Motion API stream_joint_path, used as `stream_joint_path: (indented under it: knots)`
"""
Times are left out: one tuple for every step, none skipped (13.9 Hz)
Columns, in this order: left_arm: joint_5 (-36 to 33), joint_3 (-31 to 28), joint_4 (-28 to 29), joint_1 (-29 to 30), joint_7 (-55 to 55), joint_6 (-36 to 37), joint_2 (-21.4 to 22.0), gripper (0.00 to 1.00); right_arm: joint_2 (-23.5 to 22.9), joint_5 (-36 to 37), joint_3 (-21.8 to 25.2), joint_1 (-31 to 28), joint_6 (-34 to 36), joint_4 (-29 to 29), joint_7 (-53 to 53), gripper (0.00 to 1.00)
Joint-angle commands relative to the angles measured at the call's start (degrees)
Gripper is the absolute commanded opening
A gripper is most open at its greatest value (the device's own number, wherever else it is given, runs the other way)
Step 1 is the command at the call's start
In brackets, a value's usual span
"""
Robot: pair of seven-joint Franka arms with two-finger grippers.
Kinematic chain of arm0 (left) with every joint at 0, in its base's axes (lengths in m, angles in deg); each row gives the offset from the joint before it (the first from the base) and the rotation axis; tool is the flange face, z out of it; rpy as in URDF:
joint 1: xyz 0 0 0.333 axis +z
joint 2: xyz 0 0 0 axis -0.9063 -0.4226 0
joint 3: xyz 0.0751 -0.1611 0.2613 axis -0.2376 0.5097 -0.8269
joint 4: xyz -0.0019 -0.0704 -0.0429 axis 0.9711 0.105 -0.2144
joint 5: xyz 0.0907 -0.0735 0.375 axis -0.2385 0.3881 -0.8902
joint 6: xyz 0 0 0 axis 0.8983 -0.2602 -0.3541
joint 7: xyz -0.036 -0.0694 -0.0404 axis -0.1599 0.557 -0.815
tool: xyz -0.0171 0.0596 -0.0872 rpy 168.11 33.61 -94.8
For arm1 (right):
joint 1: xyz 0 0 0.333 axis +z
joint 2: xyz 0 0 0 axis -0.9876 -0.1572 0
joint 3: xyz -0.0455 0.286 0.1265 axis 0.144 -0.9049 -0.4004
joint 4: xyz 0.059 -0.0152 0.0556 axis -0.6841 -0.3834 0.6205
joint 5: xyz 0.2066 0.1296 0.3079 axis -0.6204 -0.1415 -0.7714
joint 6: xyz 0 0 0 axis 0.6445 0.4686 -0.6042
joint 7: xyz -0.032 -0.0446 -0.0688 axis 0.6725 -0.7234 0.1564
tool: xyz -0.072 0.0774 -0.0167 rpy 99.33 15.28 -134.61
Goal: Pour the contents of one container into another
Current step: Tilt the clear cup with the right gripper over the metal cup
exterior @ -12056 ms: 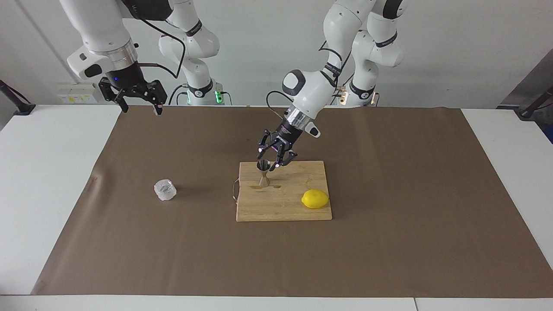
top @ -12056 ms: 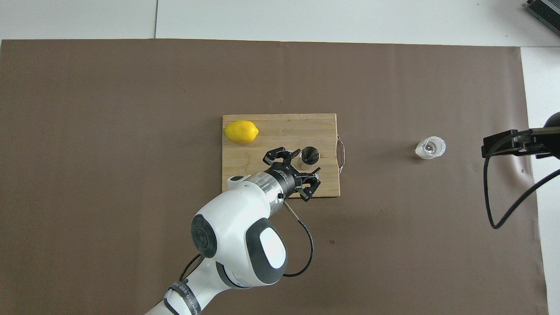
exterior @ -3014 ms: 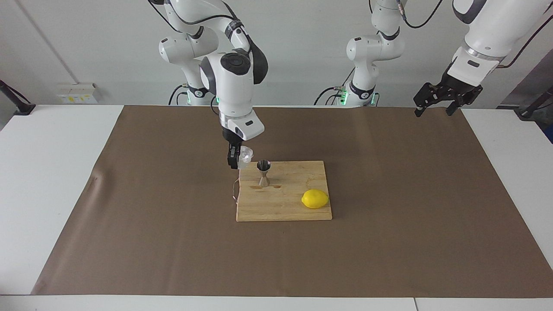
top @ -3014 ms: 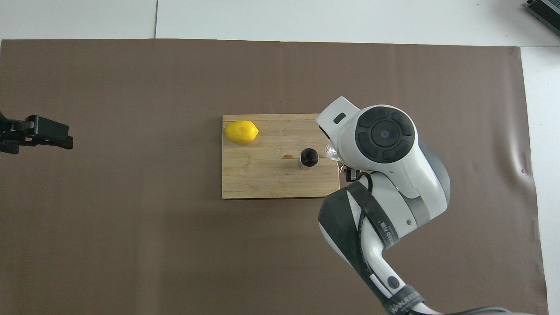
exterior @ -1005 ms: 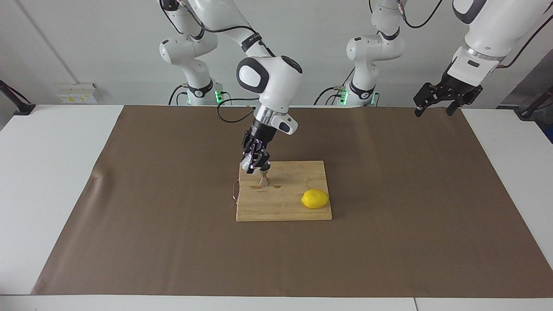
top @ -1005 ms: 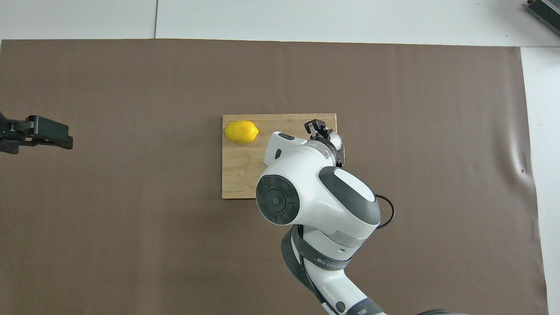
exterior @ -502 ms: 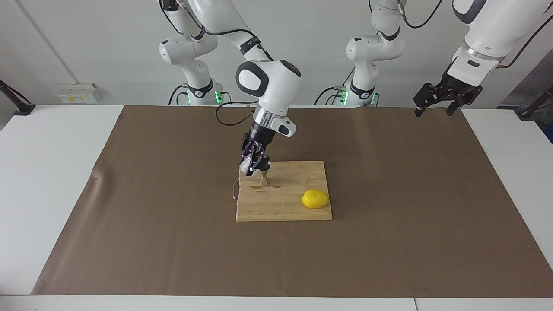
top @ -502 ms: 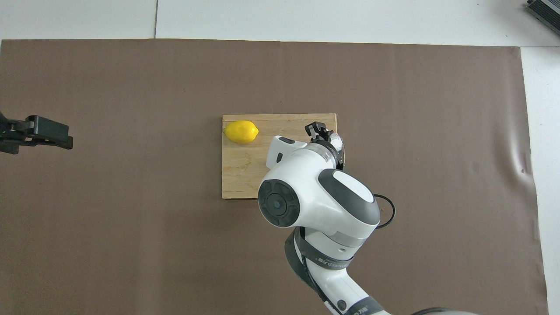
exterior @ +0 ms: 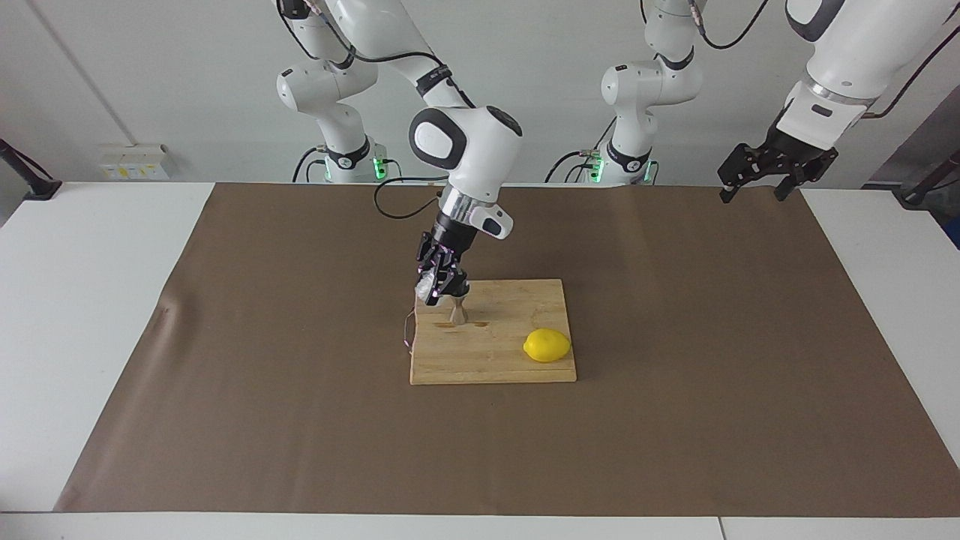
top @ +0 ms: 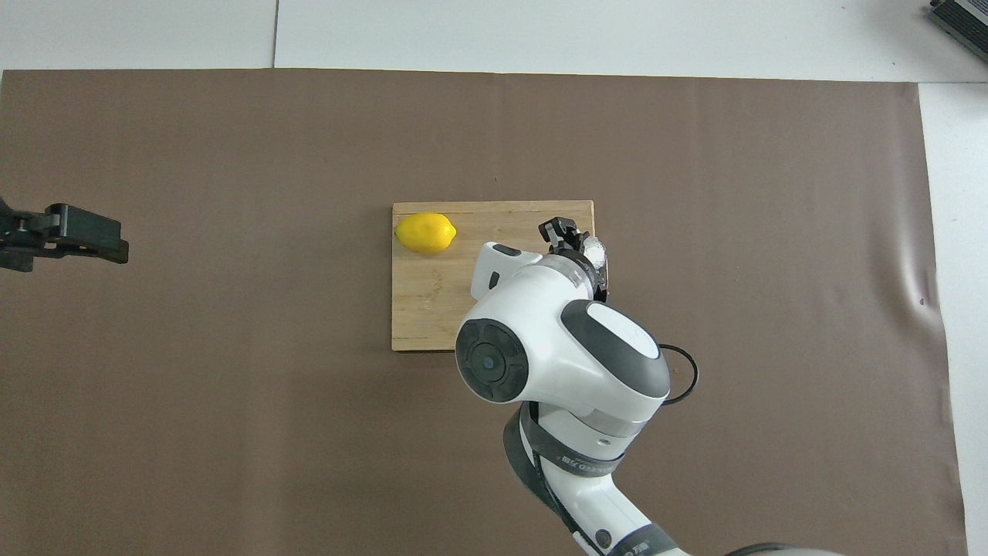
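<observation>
A white table (exterior: 97, 300) fills both views, and a big brown paper sheet (exterior: 675, 390) covers most of it, running almost edge to edge in each frame. At the middle of the sheet lies a wooden cutting board (exterior: 495, 360), just below centre in the facing view and a little above centre in the overhead view.

The right arm comes down from the upper left of the facing view, and its bulky white wrist hides much of the board's lower right part in the overhead view. Its right gripper (exterior: 442, 287) hangs over the upper left corner of the board in the facing view, clamped on the clear crinkled cup (exterior: 427, 286), which shows as a pale patch tipped on its side between the dark fingers. In the overhead view the cup (top: 593, 249) peeks out at the board's right edge. The cup sits right at the top of the steel jigger (exterior: 457, 313), which stands upright on the board; its upper cone is hidden by the gripper, so contact cannot be told.

The left arm waits at the upper right of the facing view, its left gripper (exterior: 757, 184) raised over the sheet's upper right corner, fingers spread and holding nothing.

A yellow lemon (exterior: 547, 345) lies on the board's lower right part in the facing view.
</observation>
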Motion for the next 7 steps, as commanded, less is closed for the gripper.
stream_joint_path:
  knots:
    - [0.34, 0.10, 1.63, 0.26, -0.54, -0.79, 1.27, 1.00, 1.70, 2.03, -0.19, -0.23, -0.45, -1.89, -0.88, 0.00]
    - [0.34, 0.10, 1.63, 0.26, -0.54, -0.79, 1.27, 1.00, 1.70, 2.03, -0.19, -0.23, -0.36, -1.81, -0.88, 0.00]
    - [0.34, 0.10, 1.63, 0.26, -0.45, -0.79, 1.27, 1.00, 1.70, 2.03, -0.19, -0.14, -0.36, -1.81, -0.88, 0.00]
    - [0.34, 0.10, 1.63, 0.35, -0.54, -0.79, 1.27, 1.00, 1.70, 2.03, -0.19, -0.14, -0.10, -1.81, -0.88, 0.00]
    - [0.34, 0.10, 1.63, 0.26, -0.54, -0.79, 1.27, 1.00, 1.79, 2.03, -0.19, -0.14, 0.08, -1.81, -0.88, 0.00]
    - [0.34, 0.10, 1.63, 0.26, -0.54, -0.79, 1.27, 1.00, 1.79, 2.30, -0.19, -0.06, 0.17, -1.81, -0.88, 0.00]
    - [0.34, 0.10, 1.63, 0.35, -0.54, -0.79, 1.27, 1.00, 1.79, 2.30, -0.19, -0.05, 0.08, -1.72, -0.96, 0.00]
